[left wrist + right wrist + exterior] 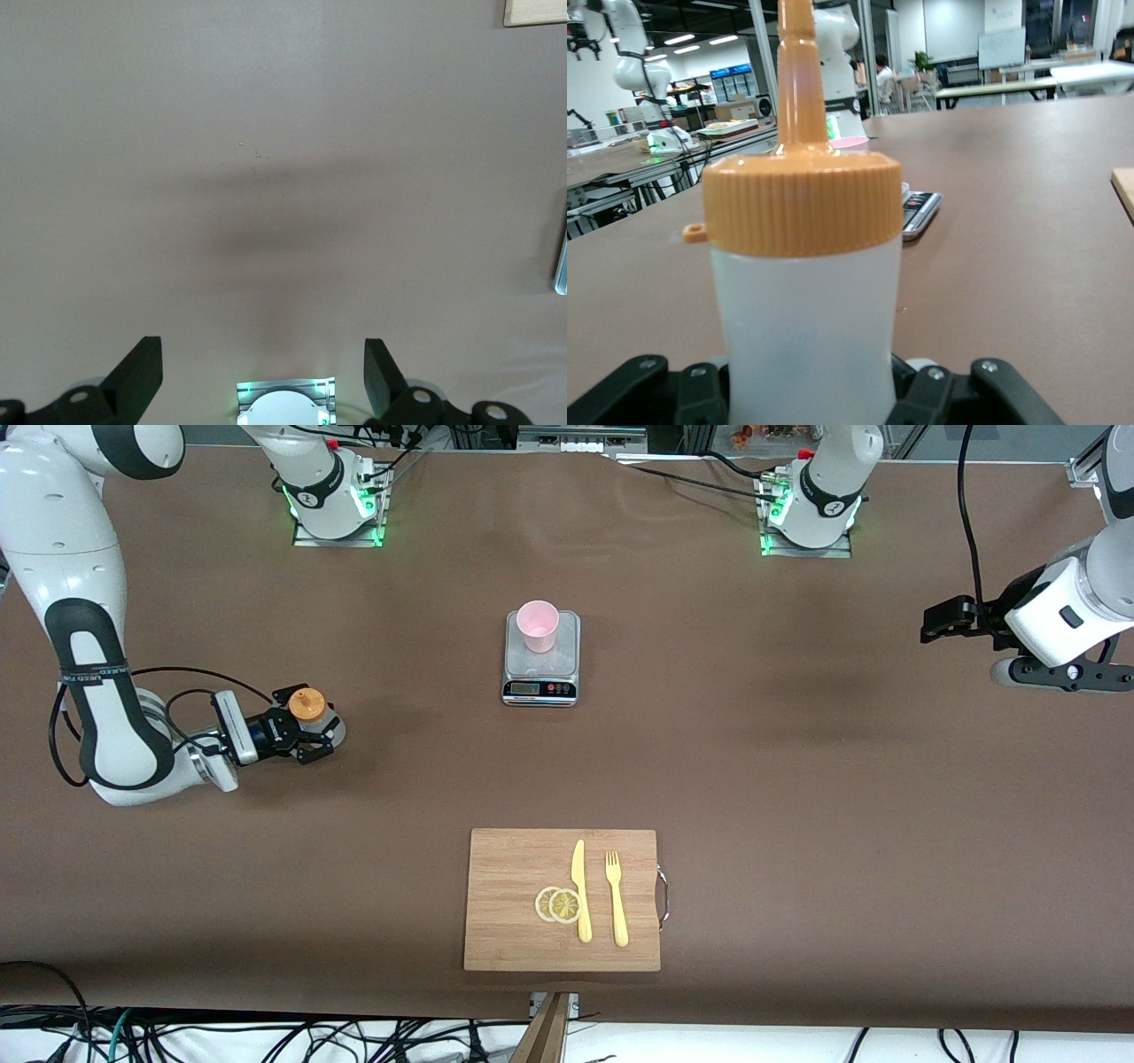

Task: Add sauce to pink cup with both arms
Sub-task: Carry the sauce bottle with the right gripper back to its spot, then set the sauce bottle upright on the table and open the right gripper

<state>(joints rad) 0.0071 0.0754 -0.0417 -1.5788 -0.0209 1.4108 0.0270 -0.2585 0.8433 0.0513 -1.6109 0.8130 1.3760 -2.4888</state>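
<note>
up close, right gripper clamps sauce upright.

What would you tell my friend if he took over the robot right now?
Right hand: shut on the sauce bottle, upright, at the right arm's end of the table.
Left hand: open and holding nothing, waiting above the table's left-arm end.
Pink cup: standing on the kitchen scale mid-table, looks empty.
Done: bottle gripped.
Left: set the bottle down and let go of it.
</note>
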